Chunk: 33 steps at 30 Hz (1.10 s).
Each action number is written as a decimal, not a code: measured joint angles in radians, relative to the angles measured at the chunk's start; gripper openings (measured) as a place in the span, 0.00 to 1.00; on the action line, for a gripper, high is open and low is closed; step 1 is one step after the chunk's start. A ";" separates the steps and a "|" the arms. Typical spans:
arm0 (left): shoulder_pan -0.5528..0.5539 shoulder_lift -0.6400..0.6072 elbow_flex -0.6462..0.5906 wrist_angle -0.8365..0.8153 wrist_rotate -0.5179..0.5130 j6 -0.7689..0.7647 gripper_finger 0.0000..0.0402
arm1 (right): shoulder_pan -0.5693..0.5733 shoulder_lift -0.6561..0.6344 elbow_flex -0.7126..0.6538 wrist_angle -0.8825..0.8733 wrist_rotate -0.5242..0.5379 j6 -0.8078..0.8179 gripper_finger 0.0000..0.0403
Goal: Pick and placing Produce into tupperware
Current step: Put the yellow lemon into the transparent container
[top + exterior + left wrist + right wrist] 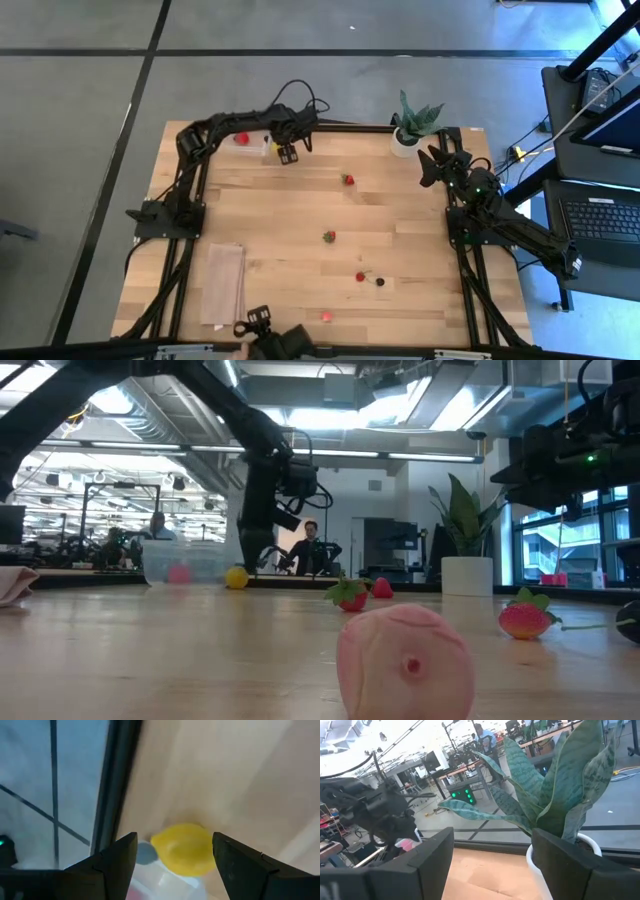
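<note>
Beside the tupperware [247,143] at the far left corner, I have the left gripper [288,152] hanging over the yellow piece [184,848], fingers spread with nothing between them. The wrist view shows the yellow fruit lying on the wood just beside the container's clear rim, so I judge this is the line-up for a grab: jaws apart so they can drop either side of it. One red piece [241,138] already sits inside the tupperware. Well away from the tupperware, strawberries [348,180] and a dark berry [380,281] lie scattered over the table [300,210], not yet collected. My right gripper [431,160] waits far from the tupperware, next to the potted plant [415,122], fingers apart and empty, keeping clear of the left arm's work.
</note>
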 joint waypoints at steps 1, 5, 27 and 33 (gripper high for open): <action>0.007 0.000 0.000 -0.002 0.000 -0.010 0.62 | 0.000 0.000 0.000 0.000 0.000 0.000 0.67; 0.042 0.000 0.000 -0.005 0.021 -0.023 0.62 | 0.000 0.000 0.000 0.000 0.000 -0.003 0.67; 0.076 0.001 0.000 -0.047 0.157 -0.103 0.62 | 0.000 0.000 0.000 0.000 0.000 -0.011 0.67; 0.069 0.001 0.000 -0.047 0.127 -0.096 0.62 | 0.000 0.000 0.000 0.000 0.000 -0.011 0.67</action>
